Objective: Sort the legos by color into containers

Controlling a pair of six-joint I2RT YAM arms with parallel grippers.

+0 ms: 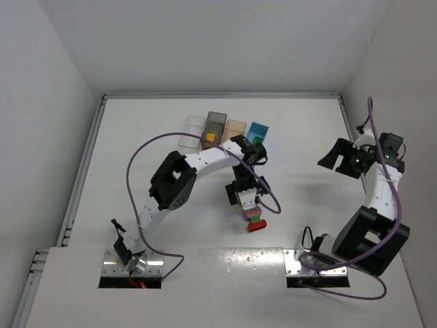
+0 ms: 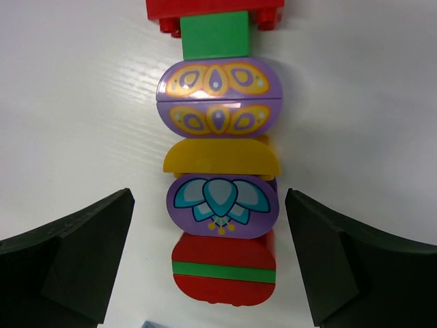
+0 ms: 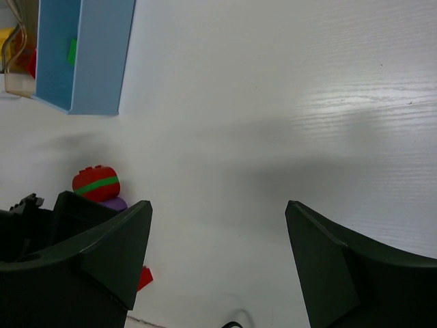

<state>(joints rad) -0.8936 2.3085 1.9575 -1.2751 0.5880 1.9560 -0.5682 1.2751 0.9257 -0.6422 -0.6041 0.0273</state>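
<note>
A multicolour lego cluster lies on the table. In the left wrist view it runs from a red brick through green, patterned purple, yellow and flower-printed purple to a round red brick with a green stripe. My left gripper is open and straddles the cluster's far end, with a gap on both sides. My right gripper is open and empty, raised at the right. The right wrist view also shows the round red brick.
Four bins stand in a row at the back: clear, dark grey holding a yellow brick, tan, and light blue holding a green brick. A purple cable loops over the left arm.
</note>
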